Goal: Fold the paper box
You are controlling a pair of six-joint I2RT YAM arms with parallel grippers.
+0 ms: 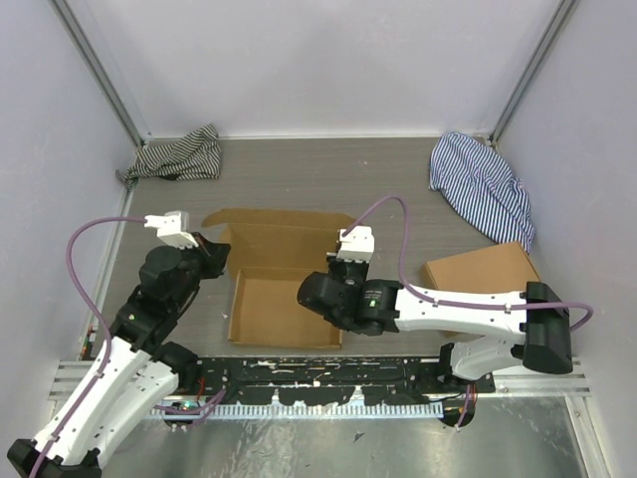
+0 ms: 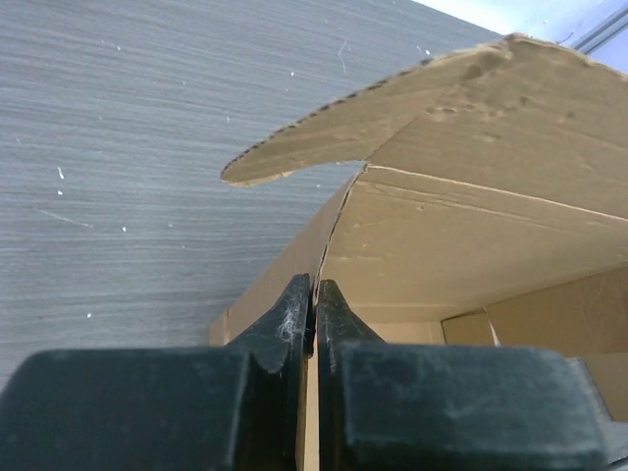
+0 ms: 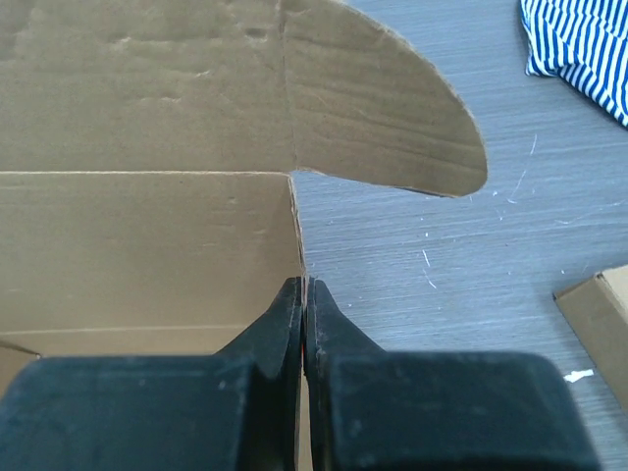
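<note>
The paper box (image 1: 284, 304) sits in the middle of the grey tabletop (image 1: 299, 174), just in front of the two arm bases. It is an open brown cardboard tray. Its floor lies flat and its left and right side walls stand up. Behind it the lid panel leans away, with a rounded tab sticking out at each end.

The left fingers (image 2: 297, 312) are pressed almost together on the top edge of the box's left side wall. In the left wrist view the cardboard edge runs straight into the thin slit between them. Past the tips, that wall meets the back panel at a corner, and one rounded tab curves out over the tabletop.

The right fingers (image 3: 291, 306) are closed the same way on the right side wall, again with only a sliver of a gap and the wall edge running into it. The other rounded tab fans out to the right above them.

The near wall seems to stand upright too, though the overhead angle is too steep to be sure.

A second cardboard box (image 1: 483, 269) lies to the right, partly under the right arm and apart from the first. A blue-striped cloth (image 1: 483, 184) is bunched in the far right corner and a dark-striped cloth (image 1: 179, 157) in the far left.
</note>
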